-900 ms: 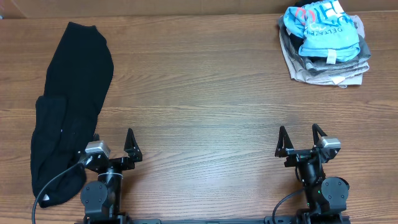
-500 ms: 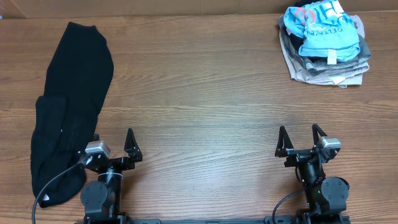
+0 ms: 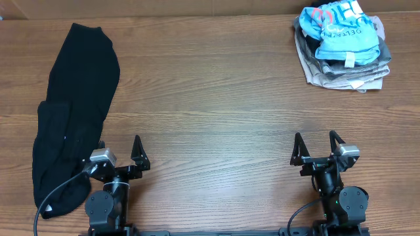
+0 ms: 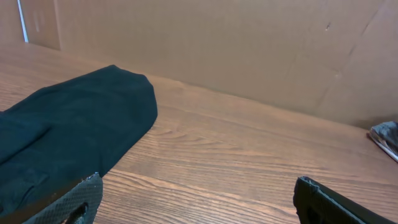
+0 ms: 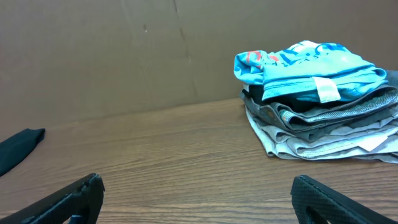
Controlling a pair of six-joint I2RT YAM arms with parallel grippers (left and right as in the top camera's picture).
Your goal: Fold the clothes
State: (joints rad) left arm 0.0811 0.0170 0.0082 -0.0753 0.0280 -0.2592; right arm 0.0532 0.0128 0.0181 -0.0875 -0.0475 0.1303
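Note:
The clothes (image 3: 72,111) are one long black garment lying crumpled along the table's left side, from the far edge to the near edge. The left wrist view shows the clothes (image 4: 68,124) at its left, reaching its left finger (image 4: 78,202). My left gripper (image 3: 119,149) stands open at the near edge, just right of the garment's lower part, with nothing between its fingers. My right gripper (image 3: 316,145) stands open at the near right, over bare wood, far from the garment. A dark corner of the clothes (image 5: 18,149) shows at the left of the right wrist view.
A stack of folded grey and beige garments with a light-blue printed shirt (image 3: 341,33) on top sits at the far right corner; the right wrist view shows the stack (image 5: 323,118) at its right. A cardboard wall (image 4: 249,43) backs the wooden table (image 3: 210,98).

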